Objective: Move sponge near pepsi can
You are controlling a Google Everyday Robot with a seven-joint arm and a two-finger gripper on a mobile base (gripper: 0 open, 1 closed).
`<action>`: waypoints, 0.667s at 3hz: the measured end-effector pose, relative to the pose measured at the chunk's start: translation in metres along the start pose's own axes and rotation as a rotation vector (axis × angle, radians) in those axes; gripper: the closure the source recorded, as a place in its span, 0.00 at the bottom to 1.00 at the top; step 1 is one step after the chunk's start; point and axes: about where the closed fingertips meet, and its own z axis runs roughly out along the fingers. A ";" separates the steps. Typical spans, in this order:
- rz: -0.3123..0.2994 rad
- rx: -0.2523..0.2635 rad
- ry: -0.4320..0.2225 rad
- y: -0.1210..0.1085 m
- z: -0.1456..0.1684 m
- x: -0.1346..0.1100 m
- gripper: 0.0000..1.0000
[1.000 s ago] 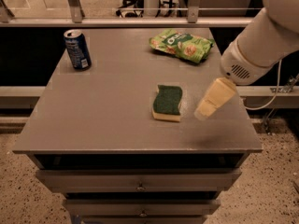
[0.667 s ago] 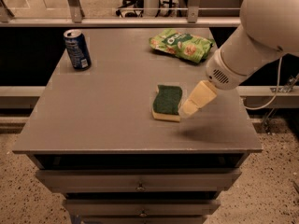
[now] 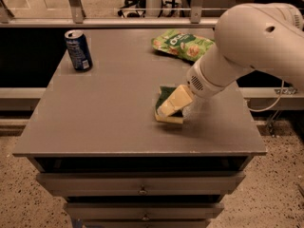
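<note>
The sponge (image 3: pixel 165 97), dark green on top with a pale yellow base, lies flat on the grey table (image 3: pixel 109 118), right of centre. My gripper (image 3: pixel 170 107) comes in from the upper right on a white arm and sits directly over the sponge, covering most of it. The pepsi can (image 3: pixel 78 50), dark blue with a silver top, stands upright at the table's back left corner, far from the sponge.
A crinkly green snack bag (image 3: pixel 183 43) lies at the back of the table, right of centre, just behind the arm. Drawers run below the table's front edge. A railing stands behind the table.
My arm has swung left and down, and the gripper has moved from beside the sponge's right edge to over the sponge. The sponge and can have not moved.
</note>
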 end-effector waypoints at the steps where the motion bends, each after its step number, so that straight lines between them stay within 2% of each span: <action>1: 0.056 -0.031 -0.021 0.027 0.022 -0.020 0.00; 2: 0.069 -0.039 -0.011 0.044 0.033 -0.024 0.19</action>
